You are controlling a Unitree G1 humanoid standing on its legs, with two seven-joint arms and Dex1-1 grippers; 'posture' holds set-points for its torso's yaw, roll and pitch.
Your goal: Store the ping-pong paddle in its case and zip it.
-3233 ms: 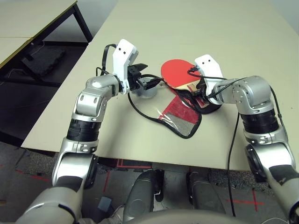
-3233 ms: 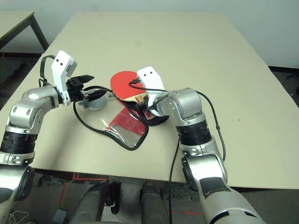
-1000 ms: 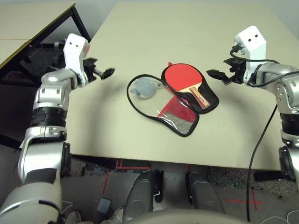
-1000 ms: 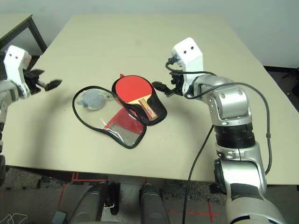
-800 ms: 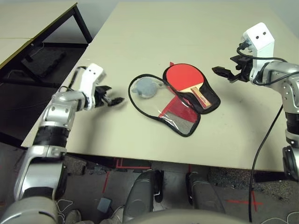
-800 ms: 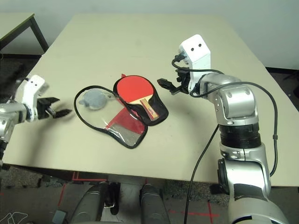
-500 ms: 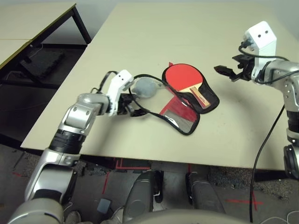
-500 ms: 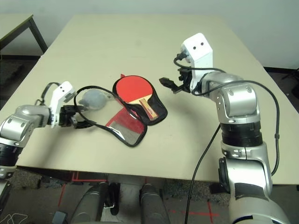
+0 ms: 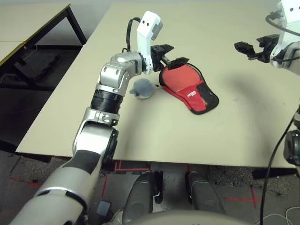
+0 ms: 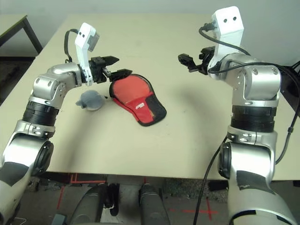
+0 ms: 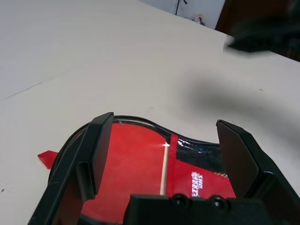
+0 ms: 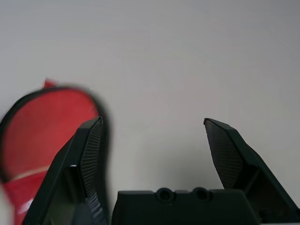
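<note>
The case [image 10: 139,101] lies folded shut on the table [image 10: 178,136], red side up, white logo and mesh pocket toward its narrow end. Through the clear panel in the left wrist view you can make out a pale strip that is probably the paddle's [image 11: 163,169] handle, so the paddle is judged to sit inside; the blade itself cannot be told apart from the red fabric. Your left gripper [image 10: 114,67] hovers well above the case's round end, fingers spread and pinching nothing, placed where the zipper edging curves. That suits a reach for the pull, which is too small to find. Your right gripper [image 10: 190,62] hangs well apart over bare table, fingers likewise spread and empty, leaving the left arm room. A grey lump [image 10: 91,100] rests just beside the case. Zipping looks not yet done.
</note>
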